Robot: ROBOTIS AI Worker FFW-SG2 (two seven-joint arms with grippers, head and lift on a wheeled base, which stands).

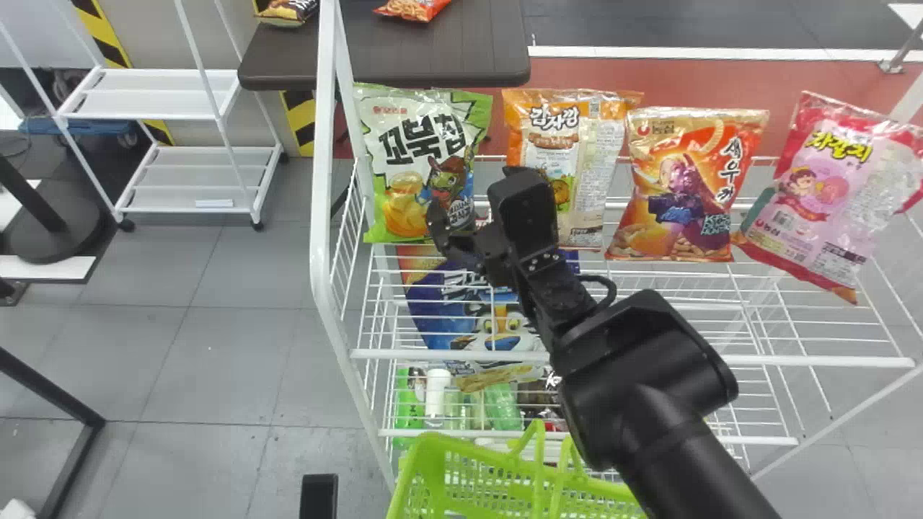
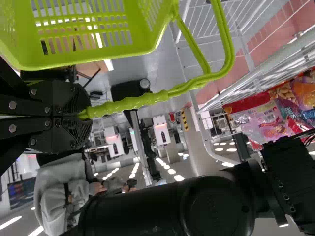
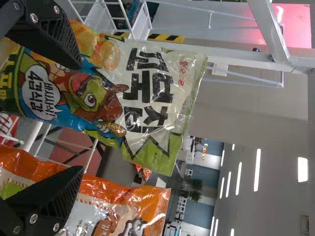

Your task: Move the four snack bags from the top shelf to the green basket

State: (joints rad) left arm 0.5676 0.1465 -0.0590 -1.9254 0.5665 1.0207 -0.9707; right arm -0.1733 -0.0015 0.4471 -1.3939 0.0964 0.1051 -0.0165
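4 snack bags stood in a row on the top shelf point(image 1: 807, 360), from the robot's left: a green bag point(image 1: 396, 151), an orange and white bag point(image 1: 602, 162), an orange-red bag point(image 1: 689, 184) and a pink bag point(image 1: 815, 194), tilted. The right gripper point(image 1: 477, 205) was up at the green bag with its 2 fingers spread wide, 1 in front of that bag and 1 in front of the orange and white one; I couldn't tell if they touched. The left gripper point(image 2: 74, 118) had its fingers clamped around the handle point(image 2: 147, 100) of the green basket point(image 1: 606, 486), near the shelf front.
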